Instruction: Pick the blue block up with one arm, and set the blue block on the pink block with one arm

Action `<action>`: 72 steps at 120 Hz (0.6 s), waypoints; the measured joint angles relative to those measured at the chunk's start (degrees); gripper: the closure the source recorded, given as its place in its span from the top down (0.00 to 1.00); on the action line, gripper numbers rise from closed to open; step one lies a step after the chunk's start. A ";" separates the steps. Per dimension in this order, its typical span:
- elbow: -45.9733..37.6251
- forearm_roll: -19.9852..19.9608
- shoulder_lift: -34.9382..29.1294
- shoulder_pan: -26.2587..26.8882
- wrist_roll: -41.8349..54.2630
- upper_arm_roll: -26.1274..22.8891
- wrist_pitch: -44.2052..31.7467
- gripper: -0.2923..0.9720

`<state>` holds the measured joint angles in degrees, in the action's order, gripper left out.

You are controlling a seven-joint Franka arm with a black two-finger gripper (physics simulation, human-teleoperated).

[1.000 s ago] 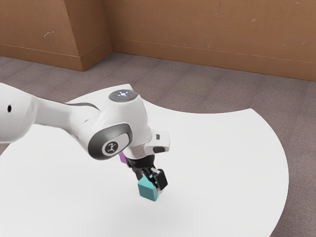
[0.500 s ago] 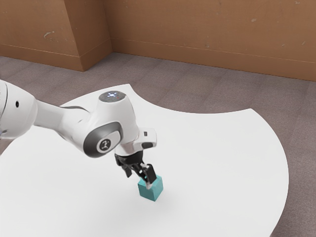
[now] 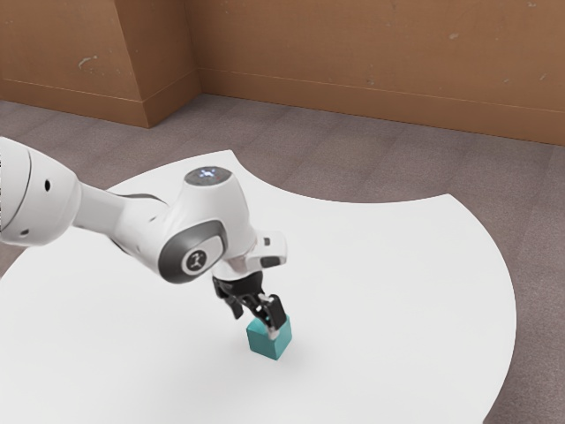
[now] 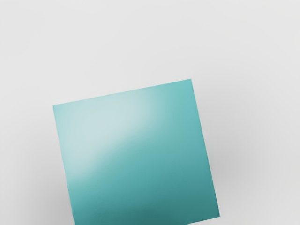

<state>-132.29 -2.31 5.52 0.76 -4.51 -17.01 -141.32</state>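
A teal-blue block (image 3: 268, 341) rests on the white table (image 3: 397, 291), near its front middle. My black gripper (image 3: 267, 320) hangs from the white arm, which comes in from the exterior view's left. It is open and sits directly over the block, with its fingertips (image 3: 274, 330) at the block's top edge. In the wrist view the blue block's top face (image 4: 136, 154) lies just under my hand, turned slightly askew, with bare table around it.
The round white table has a curved notch at the back (image 3: 291, 190) and an edge at the exterior view's right (image 3: 510, 300). Brown floor and wooden walls (image 3: 371, 53) lie beyond. Open tabletop extends to the right of the block.
My hand has shifted a little toward the exterior view's left and now sits over the block's top. The block has stayed put on the table. A pink sliver behind the hand is now hidden.
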 joint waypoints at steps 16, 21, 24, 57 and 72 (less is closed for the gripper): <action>0.63 0.02 1.00 -0.02 0.09 -0.02 0.04 0.77; 0.69 0.02 1.22 0.00 0.12 -0.03 0.02 0.77; 0.76 0.02 1.37 0.01 0.13 -0.02 0.00 0.77; 2.98 0.12 3.61 0.01 0.25 0.10 -0.05 0.77; 3.14 0.11 4.41 0.01 0.29 0.25 -0.11 0.77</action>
<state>-129.15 -2.20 9.93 0.78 -4.22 -16.76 -141.43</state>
